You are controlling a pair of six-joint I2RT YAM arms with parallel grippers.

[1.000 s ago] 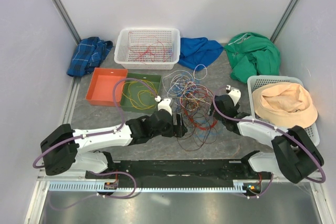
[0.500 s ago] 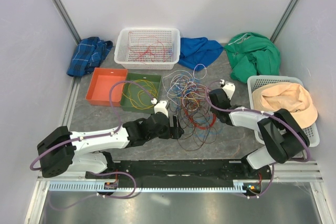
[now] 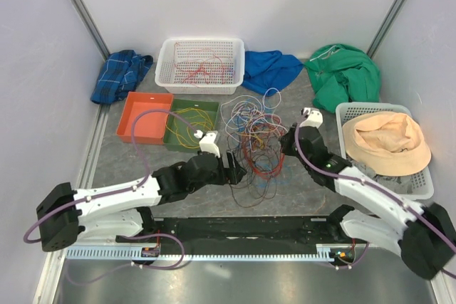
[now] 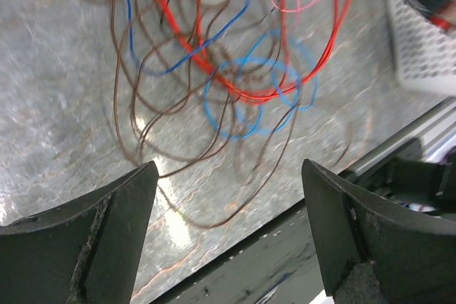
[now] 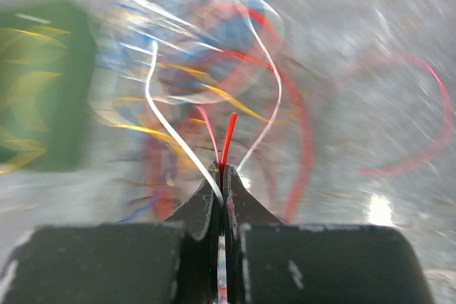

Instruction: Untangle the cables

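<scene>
The cables [image 3: 254, 139] lie in a loose tangle of red, blue, brown, white and yellow wires on the grey table, between my two grippers. My right gripper [image 3: 285, 144] is at the tangle's right edge. In the right wrist view it [image 5: 222, 174] is shut on a red cable [image 5: 229, 133], a white cable [image 5: 162, 108] and a thin pink one, all running out of the closed tips. My left gripper [image 3: 239, 170] stands open at the tangle's near left side. In the left wrist view it [image 4: 229, 169] has nothing between its fingers, and red, blue and brown loops [image 4: 235, 90] lie just beyond the tips.
At the back stands a white basket [image 3: 201, 40] with red wires. An orange tray [image 3: 141, 119] and a green tray [image 3: 172, 124] with yellow wires sit at the left. Plaid [image 3: 121, 75], blue [image 3: 269, 69] and green [image 3: 343, 72] cloths lie behind. At right, a basket [image 3: 350, 109] holds a peach hat.
My right gripper has closed on a few cables at the tangle's right edge. My left arm has drawn back a little toward the near left, still open. The tangle has shifted slightly.
</scene>
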